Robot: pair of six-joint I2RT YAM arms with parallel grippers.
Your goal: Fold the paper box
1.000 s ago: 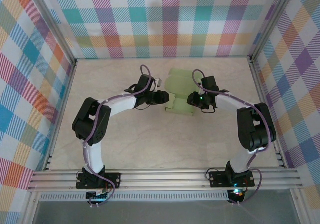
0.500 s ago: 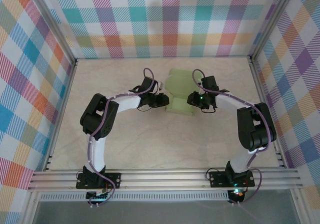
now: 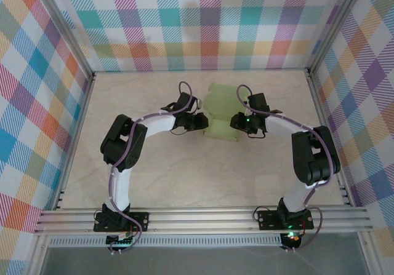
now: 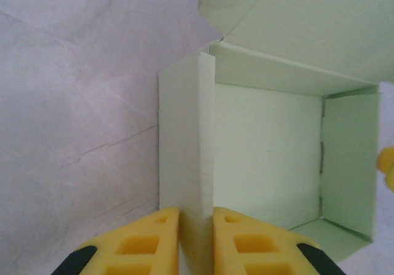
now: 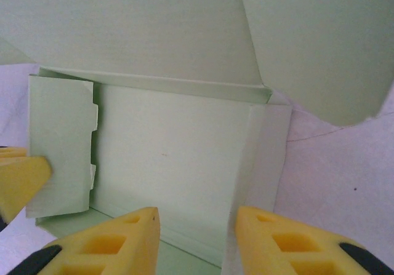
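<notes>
My left claw [image 4: 196, 219] is pinched on the doubled side wall of the paper box [image 3: 220, 112], which sits half-formed on the tabletop [image 3: 184, 170] between my arms. My right claw [image 5: 197, 219] stands parted astride the opposite wall, gripping nothing. The card is thin, so a hard squeeze or tug could crease that wall, or drag the box and spring it open.

Left arm [image 3: 118, 192] and right arm [image 3: 300, 196]: white link tubes, bulky black joint housings, black base plates [image 3: 117, 219]. A purple cable [image 3: 109, 189] loops along each; a green light [image 3: 247, 120] glows on the right wrist. Left gripper [image 4: 197, 212] and right gripper [image 5: 197, 210]: yellow moulded fingers [image 4: 148, 244] with rectangular pockets, black further back.
</notes>
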